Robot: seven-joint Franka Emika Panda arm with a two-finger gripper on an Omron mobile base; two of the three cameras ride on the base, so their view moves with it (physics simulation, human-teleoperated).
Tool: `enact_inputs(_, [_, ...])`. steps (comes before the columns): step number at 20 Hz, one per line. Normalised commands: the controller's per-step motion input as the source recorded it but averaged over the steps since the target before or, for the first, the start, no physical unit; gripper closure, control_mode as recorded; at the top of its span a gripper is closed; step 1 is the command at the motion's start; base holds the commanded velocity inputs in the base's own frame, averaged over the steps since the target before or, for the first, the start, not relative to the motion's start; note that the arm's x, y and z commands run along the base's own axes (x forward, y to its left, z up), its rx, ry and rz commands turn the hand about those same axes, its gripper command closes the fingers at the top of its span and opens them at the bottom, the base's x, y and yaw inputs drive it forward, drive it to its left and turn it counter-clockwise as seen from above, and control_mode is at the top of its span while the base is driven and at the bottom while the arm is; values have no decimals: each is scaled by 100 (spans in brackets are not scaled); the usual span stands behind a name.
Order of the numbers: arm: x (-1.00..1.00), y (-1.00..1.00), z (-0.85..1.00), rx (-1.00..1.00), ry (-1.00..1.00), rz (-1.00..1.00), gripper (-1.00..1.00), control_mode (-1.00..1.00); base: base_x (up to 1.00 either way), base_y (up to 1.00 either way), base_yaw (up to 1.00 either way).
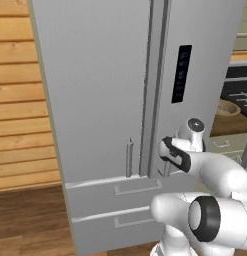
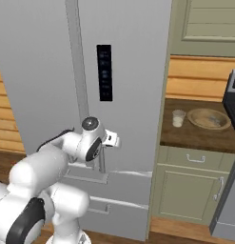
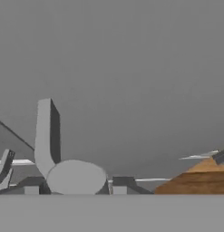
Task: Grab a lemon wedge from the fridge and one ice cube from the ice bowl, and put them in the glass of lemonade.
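You're on step one: opening the fridge [image 1: 95, 85]. Tool [image 3: 76, 186] looks clamped on the right door handle [image 3: 46, 131], prob. Next, pull door outward w/ steady arc.

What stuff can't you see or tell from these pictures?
- Lemon wedge: the right fridge door is only slightly ajar in both base views, so whatever is inside is hidden.
- Ice cubes: the ice bowl in the right base view is too small to show what it holds.
- Grip: in the hand view the fingertips flank the right door handle, but whether they pinch it is unclear.
- Glass of lemonade: small, with little detail.
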Motion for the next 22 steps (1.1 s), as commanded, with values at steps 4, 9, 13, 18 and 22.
enact_inputs(4, [-70, -98, 18, 9, 0, -9, 100, -100, 0, 0, 0])
enact_inputs(9, [-79, -94, 39, 11, 0, -6, 100, -100, 0, 0, 0])
enact_inputs(13, [-72, -93, 43, 11, 0, -11, 100, -100, 0, 0, 0])
enact_inputs(18, [-71, -74, 48, 10, 0, -13, 100, -100, 0, 0, 0])
enact_inputs(22, [-61, -31, 47, 3, 0, -13, -100, -100, 0, 0, 0])
